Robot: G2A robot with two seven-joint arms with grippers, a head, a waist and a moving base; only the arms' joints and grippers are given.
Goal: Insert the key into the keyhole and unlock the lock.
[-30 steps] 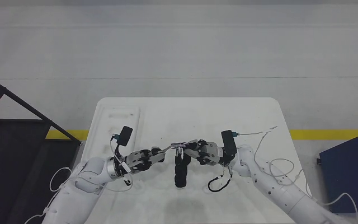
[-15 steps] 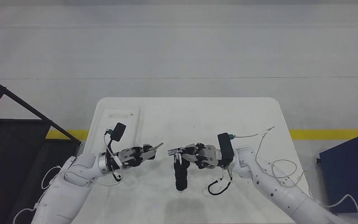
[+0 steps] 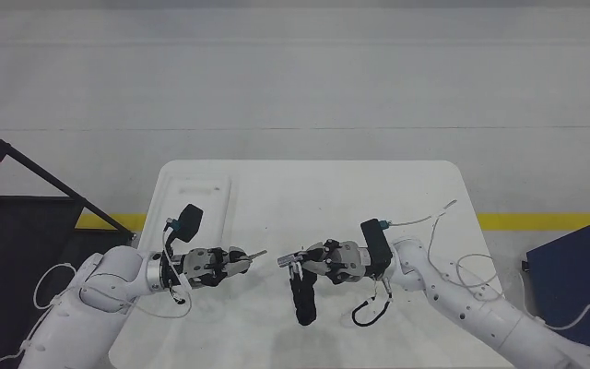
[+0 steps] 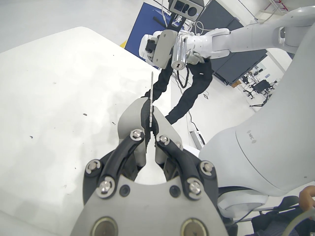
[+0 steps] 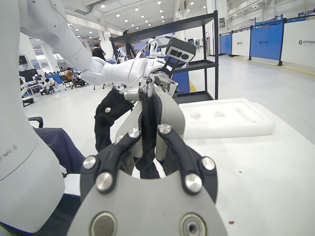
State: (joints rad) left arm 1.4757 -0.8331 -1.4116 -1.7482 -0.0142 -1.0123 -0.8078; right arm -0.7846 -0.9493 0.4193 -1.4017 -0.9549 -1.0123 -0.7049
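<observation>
Left gripper: the left gripper [image 3: 236, 259] hangs over the near-left part of the white table [image 3: 369, 198], its fingers [image 4: 131, 120] pressed together on the dark head of the key [image 4: 151, 84].
Key: the thin metal blade juts out past the fingertips, held edge-on and pointing across at the other arm; it is in the air, off the tabletop.
Right gripper: the right gripper [image 3: 311, 257] faces the left one over the middle of the table, fingers [image 5: 169, 114] clamped on the lock [image 4: 179, 52] where its black sleeve [image 5: 149, 121] runs between them.
Lock: a chrome cylinder, held above the table, with the keyhole [image 4: 176, 65] in its end face turned toward the key.
Gap: key tip and keyhole are near each other but apart, the blade not yet in the slot.
Sleeve: the black sleeve droops from the lock toward the near edge of the table.
Foam tray: a white foam tray [image 3: 194, 198] with small cut-outs lies at the table's far-left corner, well apart from both grippers.
</observation>
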